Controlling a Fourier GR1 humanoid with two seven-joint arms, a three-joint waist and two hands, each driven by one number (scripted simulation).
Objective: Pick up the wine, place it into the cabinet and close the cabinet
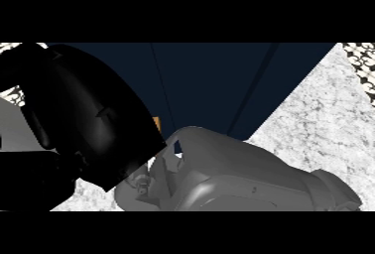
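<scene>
Head view, large black hand (pixel 81 119) filling the left side, fingers' state cannot be told, grey forearm (pixel 242 173) low at centre-right, dark navy cabinet (pixel 212 84) beyond, speckled white tabletop (pixel 322 124) at right, wine not discernible.

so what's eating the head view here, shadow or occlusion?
Head view: occlusion, not shadow. A big black shape fills the left side and a grey forearm covers the lower middle, both very close to the camera. Only the dark blue cabinet and the bright counter show behind; the wine is not visible.
</scene>
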